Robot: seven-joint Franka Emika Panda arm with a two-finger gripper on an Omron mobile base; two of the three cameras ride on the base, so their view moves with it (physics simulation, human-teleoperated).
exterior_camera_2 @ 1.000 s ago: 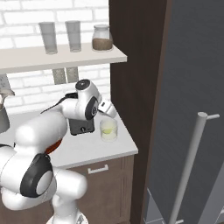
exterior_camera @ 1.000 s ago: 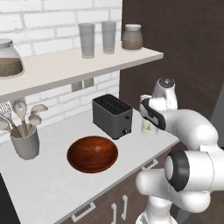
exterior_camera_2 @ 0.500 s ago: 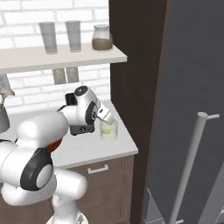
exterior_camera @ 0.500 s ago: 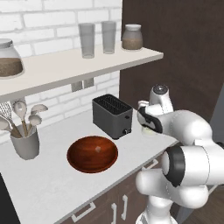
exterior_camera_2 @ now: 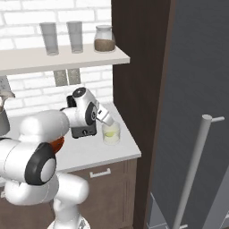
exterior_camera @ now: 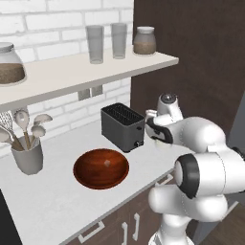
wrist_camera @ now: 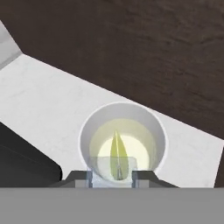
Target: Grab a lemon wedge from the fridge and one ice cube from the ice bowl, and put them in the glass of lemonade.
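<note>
no brand, label or writing can be read anywhere in the pictures.

the fridge (exterior_camera_2: 197, 89) is the largest thing, a tall matte grey slab at 3 o'clock in the right base view, with a slim round bar handle (exterior_camera_2: 193, 170) running down it. a dark brown wood-grain cabinet (exterior_camera_2: 134, 58) stands between it and the counter (exterior_camera_2: 96, 150), which is flat, pale and faintly speckled. above, a plain pale shelf (exterior_camera: 86, 72) carries two tall grey glasses (exterior_camera: 105, 42) and a lidded jar (exterior_camera: 144, 41) of brown grains.

on the counter in the left base view, the ice bowl (exterior_camera: 101, 168) is wide, shallow and round, of glossy reddish-brown wood, at 7 o'clock of the boxy dark grey toaster (exterior_camera: 122, 126). a grey cup of spoons (exterior_camera: 27, 152) stands at 9 o'clock.

the glass of lemonade (wrist_camera: 123, 142) is a short clear tumbler with pale yellow liquid, standing near the counter's corner, at 3 o'clock of the toaster in the right base view. the lemon wedge (wrist_camera: 117, 154), thin and yellow-green, shows inside its rim.

the gripper (wrist_camera: 111, 176) hangs right over the glass, its dark fingertips (wrist_camera: 141, 176) set a little apart with a pale, clear block, an ice cube (wrist_camera: 112, 167), between them.
</note>
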